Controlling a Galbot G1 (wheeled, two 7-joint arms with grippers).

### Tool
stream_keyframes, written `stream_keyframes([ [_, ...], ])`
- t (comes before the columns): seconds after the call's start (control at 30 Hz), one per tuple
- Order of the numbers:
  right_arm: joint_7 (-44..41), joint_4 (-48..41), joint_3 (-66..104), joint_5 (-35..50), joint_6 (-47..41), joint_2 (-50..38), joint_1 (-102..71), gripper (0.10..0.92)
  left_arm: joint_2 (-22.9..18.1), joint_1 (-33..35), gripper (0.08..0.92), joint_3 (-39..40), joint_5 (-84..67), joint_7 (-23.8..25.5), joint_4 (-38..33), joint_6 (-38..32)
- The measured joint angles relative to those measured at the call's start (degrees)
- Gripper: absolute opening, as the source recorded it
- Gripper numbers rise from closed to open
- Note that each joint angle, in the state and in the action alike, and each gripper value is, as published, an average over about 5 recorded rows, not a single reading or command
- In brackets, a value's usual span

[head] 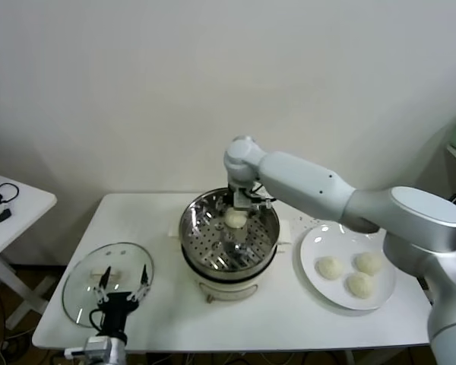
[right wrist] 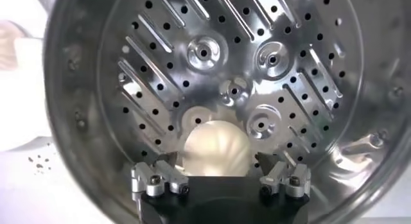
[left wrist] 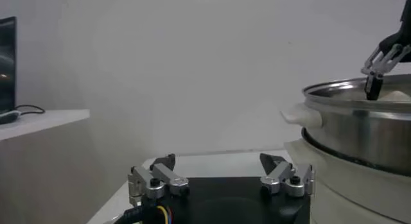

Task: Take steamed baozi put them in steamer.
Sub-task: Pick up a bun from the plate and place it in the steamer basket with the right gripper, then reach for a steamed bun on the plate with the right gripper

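We see the right tool (head: 236, 214) reaching down into the steamer (head: 229, 262), its fingers set on either side of one baozi (head: 235, 219) at about the 12 o'clock side of the perforated tray (right wrist: 212, 65). From the right wrist view that baozi (right wrist: 215, 149) sits between the two fingers (right wrist: 160, 177), which flank it closely — we read the tool as open around the bun, which looks to be on the tray. The steamer stands at the middle of the white counter (head: 289, 319), on its white base. Three more baozi (head: 330, 267) lie together on a white plate (head: 313, 242) at the steamer's 3 o'clock, well apart from the pot. At the steamer's 9 o'clock a round glass lid (head: 80, 285) lies flat on the counter. The left tool (head: 123, 290) hovers over the near edge of that lid, at the counter's 7 o'clock corner, its fingers spread and holding nothing — the left wrist view shows both fingers (left wrist: 157, 179) parted with the steamer wall (left wrist: 359, 132) beyond them. A second small table (head: 15, 205) stands off to the left.
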Motion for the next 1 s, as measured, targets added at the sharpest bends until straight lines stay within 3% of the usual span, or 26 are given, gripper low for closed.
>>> stream_keyframes([
  [0.33, -0.59, 3.41, -11.33, 24.71, -14.70, -12.60, 11.89, 0.823, 0.90, -0.71, 0.823, -0.02, -2.71, -1.44, -0.08, 0.95],
  [0.5, -0.43, 4.52, -14.75, 33.07, -21.94, -19.85, 13.74, 0.823, 1.30, -0.62, 0.823, 0.12, -3.52, -1.81, -0.38, 1.19],
  [0.7, -0.16, 4.69, -14.80, 36.38, -28.10, -27.10, 10.77, 0.823, 1.29, -0.30, 0.823, 0.44, -4.18, -2.12, -1.05, 1.35],
  [1.0, 1.94, 4.72, -7.91, 34.59, -33.73, -33.15, -1.33, 0.823, 1.57, 0.16, 0.823, -0.09, -4.28, -2.36, -1.36, 1.88],
])
